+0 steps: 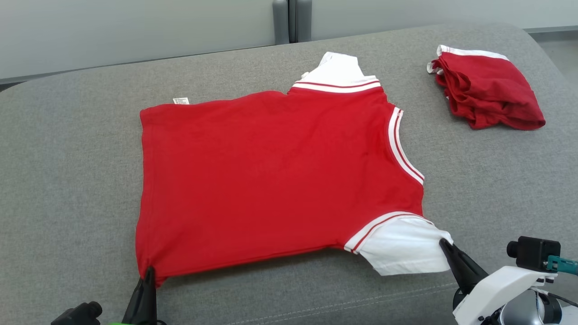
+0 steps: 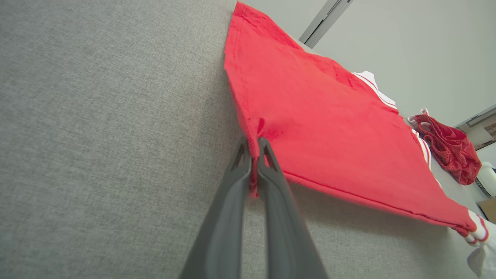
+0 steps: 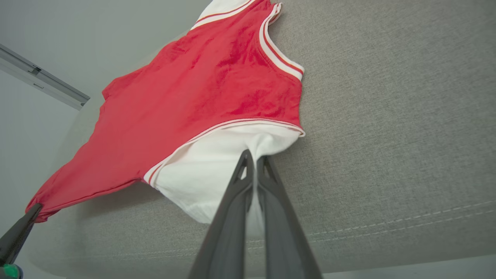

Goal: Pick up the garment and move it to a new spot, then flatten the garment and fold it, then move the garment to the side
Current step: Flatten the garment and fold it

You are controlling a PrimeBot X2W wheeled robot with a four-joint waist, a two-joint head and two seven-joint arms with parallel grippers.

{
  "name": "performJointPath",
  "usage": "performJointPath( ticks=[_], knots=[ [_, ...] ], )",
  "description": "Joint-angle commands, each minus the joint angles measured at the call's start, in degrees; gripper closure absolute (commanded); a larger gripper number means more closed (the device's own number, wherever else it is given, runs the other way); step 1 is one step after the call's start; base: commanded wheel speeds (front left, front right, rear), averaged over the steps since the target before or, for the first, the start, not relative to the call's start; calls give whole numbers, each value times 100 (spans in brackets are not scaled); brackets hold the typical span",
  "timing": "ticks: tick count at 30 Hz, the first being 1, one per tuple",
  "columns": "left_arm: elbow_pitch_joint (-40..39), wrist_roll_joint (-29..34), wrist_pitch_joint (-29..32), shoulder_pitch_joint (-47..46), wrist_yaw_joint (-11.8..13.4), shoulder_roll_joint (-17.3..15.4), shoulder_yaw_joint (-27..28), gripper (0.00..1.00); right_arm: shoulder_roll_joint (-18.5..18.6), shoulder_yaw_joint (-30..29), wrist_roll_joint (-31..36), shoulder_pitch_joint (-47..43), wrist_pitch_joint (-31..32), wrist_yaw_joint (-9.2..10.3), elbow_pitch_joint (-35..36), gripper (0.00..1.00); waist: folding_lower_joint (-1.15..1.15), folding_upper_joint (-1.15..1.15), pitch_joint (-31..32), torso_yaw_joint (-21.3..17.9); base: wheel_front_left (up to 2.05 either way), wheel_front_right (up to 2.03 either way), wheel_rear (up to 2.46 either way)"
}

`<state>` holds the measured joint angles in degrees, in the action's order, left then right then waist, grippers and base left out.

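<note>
Head view: the red garment (image 1: 271,180) lies spread out in the middle of the grey upholstered surface (image 1: 67,180). Its hem is toward the robot's left and its striped neck opening toward the right. One white sleeve (image 1: 402,248) sits at the near right corner and the other (image 1: 338,67) at the far edge. A small white label (image 1: 181,100) shows at the far hem corner. The left jaws, with dark fingers (image 1: 144,293) rising from the lower left, are closed on the near hem corner. The right jaws, fingers (image 1: 463,266) at the lower right, meet the edge of the near sleeve. A second red garment (image 1: 490,92), bunched, lies well apart at the far right.

Left wrist view: the fingers (image 2: 232,201) are pressed together, with a fold of the garment's (image 2: 329,128) red hem pinched between the tips. The near edge runs off to the right, raised slightly, with a shadow on the surface (image 2: 97,135) below it. The bunched garment (image 2: 449,153) is beyond.

Right wrist view: the fingers (image 3: 228,217) are shut on the white sleeve (image 3: 205,170), and cloth shows between them. The red body (image 3: 201,93) stretches away toward the left fingertip (image 3: 19,232), which grips the near hem corner.
</note>
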<state>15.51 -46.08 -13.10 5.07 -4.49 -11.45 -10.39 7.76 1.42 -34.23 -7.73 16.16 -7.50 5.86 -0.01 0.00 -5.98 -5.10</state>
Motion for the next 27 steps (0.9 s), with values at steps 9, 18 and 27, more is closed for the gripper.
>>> performJointPath(
  ticks=[9, 18, 27],
  knots=[
    [15, -39, 132, 40, 3, -92, -55, 100, -58, 5, 94, 112, 138, 2, -31, 100, 1, 0, 50, 66, 0, 0, 0],
    [95, -168, 651, -102, 153, -200, -129, 100, -109, -68, 13, 337, 239, 2, -296, 100, 1, 0, 27, 117, 0, 0, 0],
    [76, -290, 1612, -739, 487, -420, -177, 100, -64, -5, 83, 1031, 599, 2, -725, 100, 1, 0, -121, 165, 0, 0, 0]
  ],
)
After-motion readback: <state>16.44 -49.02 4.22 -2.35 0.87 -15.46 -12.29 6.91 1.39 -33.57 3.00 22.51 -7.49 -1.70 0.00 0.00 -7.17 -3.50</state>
